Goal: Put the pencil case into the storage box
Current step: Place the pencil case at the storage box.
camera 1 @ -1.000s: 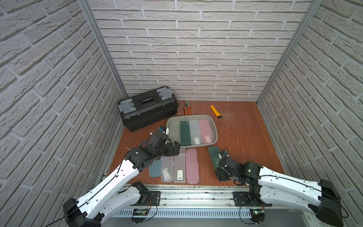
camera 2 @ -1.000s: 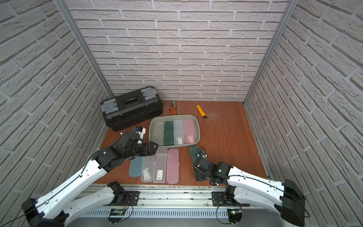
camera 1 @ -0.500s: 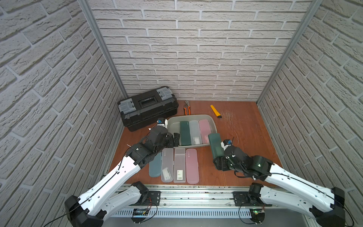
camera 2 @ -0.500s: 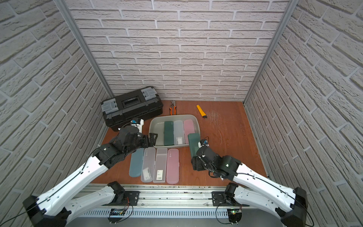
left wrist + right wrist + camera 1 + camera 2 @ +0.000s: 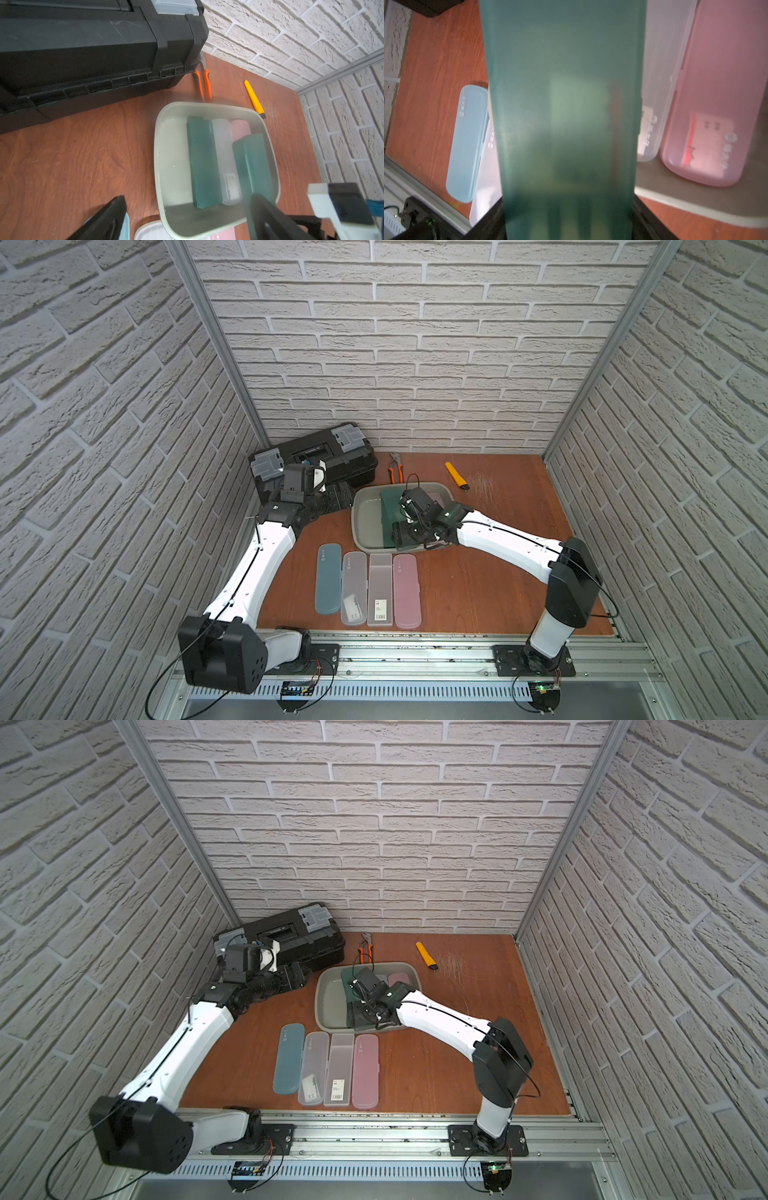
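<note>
Over the middle of the storage box (image 5: 368,516), the dark green pencil case (image 5: 252,164) hangs above the green and clear cases. Its long axis runs 6 to 12 o'clock, parallel to the cases lying below. Whether it touches them I cannot tell. The right tool (image 5: 409,536) clamps its 6 o'clock end across the short width, with black fingers (image 5: 653,226) against both long edges. The case is frosted, translucent plastic, a slim flat slab. The box is a shallow grey-green plastic tub with a smooth flared rim, and it sits on the wood-grain table (image 5: 478,585). Beside the box's 9 o'clock rim, the left tool (image 5: 186,205) stands wide and empty, touching nothing.
</note>
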